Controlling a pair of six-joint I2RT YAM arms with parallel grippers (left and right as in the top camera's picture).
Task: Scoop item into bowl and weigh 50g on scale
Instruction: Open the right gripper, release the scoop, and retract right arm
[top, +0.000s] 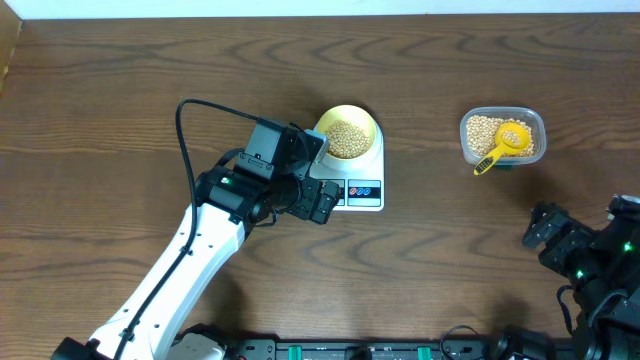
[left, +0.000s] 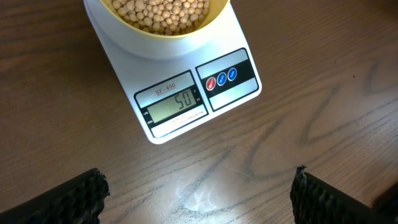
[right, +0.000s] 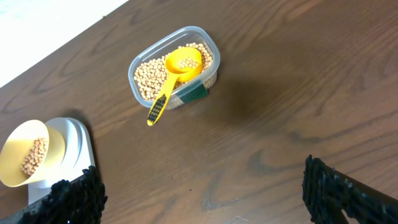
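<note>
Dark wood-grain table (top: 120, 90), from overhead: the white kitchen scale (top: 372, 170) stands mid-table with the pale yellow bowl (top: 372, 122) on its platform and soybeans (top: 347, 140) heaped inside. Your left arm (top: 190, 260) reaches in at the scale's near left. Far right, a clear tub (top: 540, 122) holds more beans and the yellow scoop (top: 512, 138).

Left wrist view: your left gripper (left: 199, 193) hangs released over bare wood just near of the scale, fingers wide, holding nothing. The display (left: 177, 104) appears to read 50.

Right wrist view: your right gripper (right: 199, 193) is likewise splayed and empty, well apart from the tub. The scoop lies there with its handle over the rim.

The weighing looks complete. Your next move calls only for drawing the left arm back without nudging the platform.
</note>
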